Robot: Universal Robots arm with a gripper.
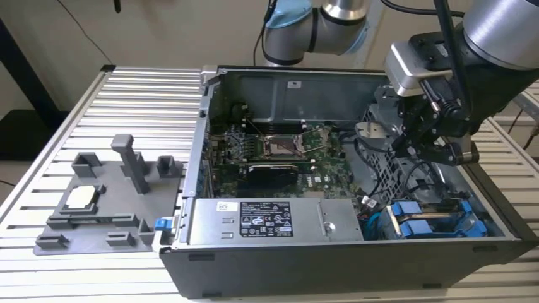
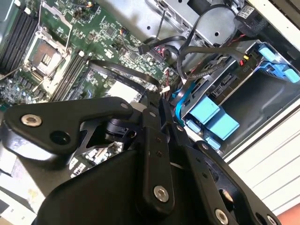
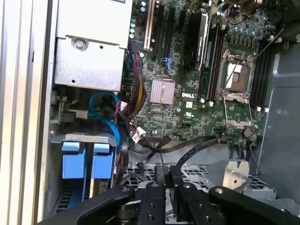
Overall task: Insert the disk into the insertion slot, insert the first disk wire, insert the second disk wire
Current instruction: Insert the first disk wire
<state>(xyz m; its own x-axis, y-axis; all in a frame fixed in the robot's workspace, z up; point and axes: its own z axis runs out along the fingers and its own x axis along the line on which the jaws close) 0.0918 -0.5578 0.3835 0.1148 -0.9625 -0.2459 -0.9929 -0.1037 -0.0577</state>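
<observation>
My gripper (image 1: 440, 155) hangs inside the open computer case (image 1: 198, 189), above the drive cage at the exterior view's right. In both wrist views its black fingers stand together, gripper (image 2: 157, 96) and gripper (image 3: 167, 173). A flat black wire (image 2: 123, 73) runs from the motherboard and ends right between the tips, wire (image 3: 197, 149). Two blue carrier handles (image 1: 414, 222) sit side by side in the insertion slot (image 3: 86, 161) at the case's near corner. I cannot tell which one carries the disk; its silver body is hidden in the bay.
A green motherboard (image 1: 286, 151) fills the case floor, and a silver power supply (image 1: 269, 221) lies at the near side. Loose black and blue cables (image 1: 375, 205) hang beside the bay. A grey fixture (image 1: 101, 196) stands on the slatted table at the exterior view's left.
</observation>
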